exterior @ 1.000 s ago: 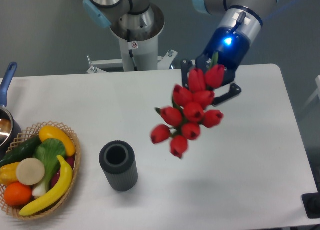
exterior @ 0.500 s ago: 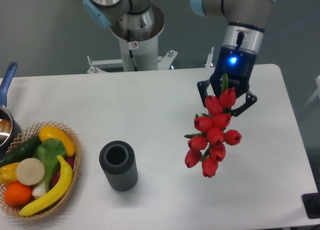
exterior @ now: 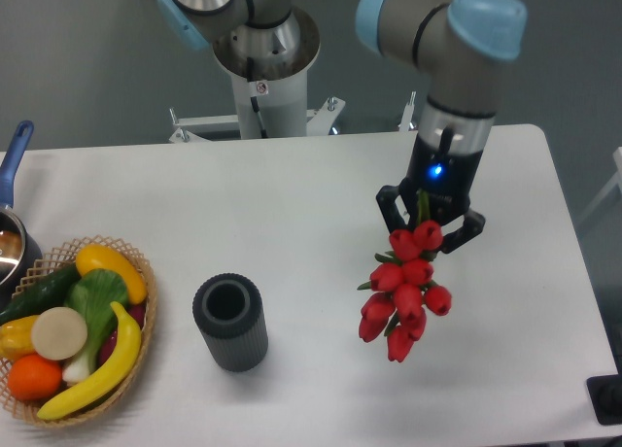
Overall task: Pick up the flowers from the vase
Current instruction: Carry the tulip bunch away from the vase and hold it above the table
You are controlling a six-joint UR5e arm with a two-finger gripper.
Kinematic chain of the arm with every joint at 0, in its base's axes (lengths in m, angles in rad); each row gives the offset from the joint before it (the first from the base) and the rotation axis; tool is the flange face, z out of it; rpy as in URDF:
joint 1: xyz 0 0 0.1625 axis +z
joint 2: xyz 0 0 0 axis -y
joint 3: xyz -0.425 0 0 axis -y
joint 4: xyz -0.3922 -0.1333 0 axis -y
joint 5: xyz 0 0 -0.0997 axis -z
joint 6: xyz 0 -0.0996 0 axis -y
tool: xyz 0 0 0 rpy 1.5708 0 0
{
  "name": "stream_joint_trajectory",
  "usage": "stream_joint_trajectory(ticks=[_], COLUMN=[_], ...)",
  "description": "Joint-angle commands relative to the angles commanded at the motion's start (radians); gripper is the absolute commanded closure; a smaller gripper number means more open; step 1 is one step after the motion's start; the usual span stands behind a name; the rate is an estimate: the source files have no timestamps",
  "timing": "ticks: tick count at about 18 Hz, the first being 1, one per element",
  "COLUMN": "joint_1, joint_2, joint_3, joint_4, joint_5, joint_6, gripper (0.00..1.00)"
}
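Right of centre above the white table (exterior: 292, 194): flowers (exterior: 403, 292) clear of the vase (exterior: 231, 323), hanging as a tight bunch of red buds, heads down and slightly toward the camera, a few green leaves showing at the sides. Stems hidden behind the buds and running up into the gripper (exterior: 429, 223), whose two dark fingers (exterior: 391, 206) flank the top of the bunch, closed in on the stems as far as can be judged; exact contact masked by the uppermost buds. Well apart to the left, dark ribbed vase upright on the tabletop, round mouth open and showing nothing inside. Further left, at the table's edge, wicker basket (exterior: 136, 262) of fake fruit and vegetables, untouched, with a pot (exterior: 12, 243) and its blue handle just behind it.

Judged from this: extraction done, bunch fully out and well separated from the vase. Lift apparently complete too, though height above the table hard to read from this view; lowest buds look close to the surface, no clear touch. Little left beyond holding the bunch securely. Main risk: thin stems slipping in the grip.
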Motion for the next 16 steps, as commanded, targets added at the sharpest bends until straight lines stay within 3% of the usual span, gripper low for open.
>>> stream_joint_trajectory(ticks=[16], joint_1=[-0.009], joint_2=[0.000], joint_3=[0.006], joint_4=[-0.046], joint_5=[0.072], joint_6=[0.086], gripper=[1.00])
